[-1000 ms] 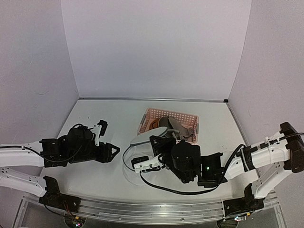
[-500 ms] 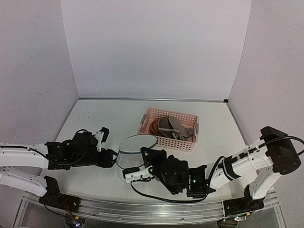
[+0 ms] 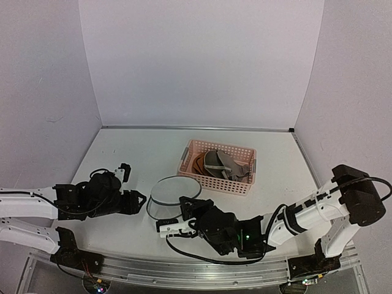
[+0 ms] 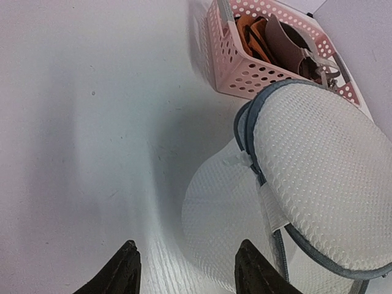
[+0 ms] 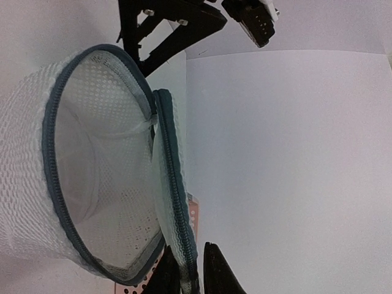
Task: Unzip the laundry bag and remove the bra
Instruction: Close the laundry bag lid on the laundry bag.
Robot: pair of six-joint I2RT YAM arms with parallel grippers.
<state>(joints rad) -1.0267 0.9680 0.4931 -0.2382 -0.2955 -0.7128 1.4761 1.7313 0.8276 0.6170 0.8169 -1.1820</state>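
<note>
Jaws of the right gripper (image 5: 187,272) are shown set narrow, with the grey zip rim of the round lid (image 5: 168,184) apparently pinched between them. Directly ahead of that gripper the laundry bag (image 5: 92,184) is seen unzipped, its lid swung off the mouth and joined to it along one short stretch only. Nothing is visible inside the mesh.

On the bag's far side from the right gripper, the left gripper (image 4: 187,269) is held low over the table (image 3: 122,153), its fingers parted and holding nothing, with the bag's wall just past one fingertip. Further out, beyond the bag from both grippers, the bra (image 3: 217,162) is seen lying in a pink basket (image 3: 211,182), grey cups and orange lining showing.

Both steps are therefore judged done: zip undone, bra out. Only letting go of the lid appears left.

The bag is a short drum with no marked length. Its mouth is turned toward the right gripper and partly upward, so its axis is judged tilted; how steeply cannot be told.
</note>
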